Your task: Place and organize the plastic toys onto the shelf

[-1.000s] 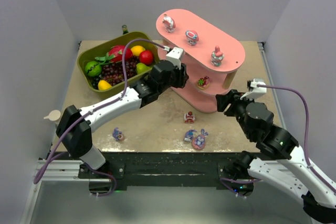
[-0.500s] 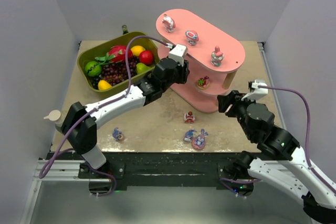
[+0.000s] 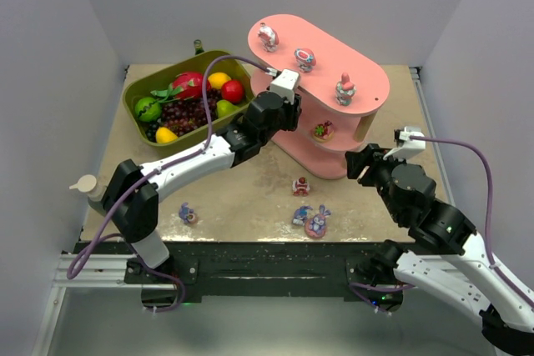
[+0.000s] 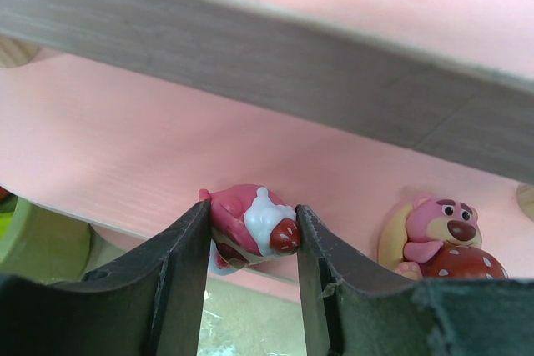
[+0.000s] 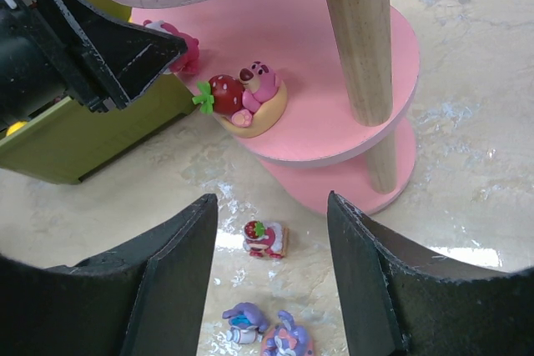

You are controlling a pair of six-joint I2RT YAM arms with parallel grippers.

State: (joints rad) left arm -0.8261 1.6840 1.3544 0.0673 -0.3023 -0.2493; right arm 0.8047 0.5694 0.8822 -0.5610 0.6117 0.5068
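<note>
Seemingly 5 toys on pink shelf

My top camera sits high behind the arm bases, looking down and forward across the whole worktop. My left wrist camera is jammed close against the shelf, facing level into its middle tier. My right wrist camera stands farther off, angled down at the same tier. Both wrist views catch the pink bear figurine there.

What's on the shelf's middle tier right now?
A pink bear figurine with a strawberry sits on the middle tier. Beside it, the left fingers hold a pink-and-white toy at the board's edge. The top board hides the tier's rear part.
</note>
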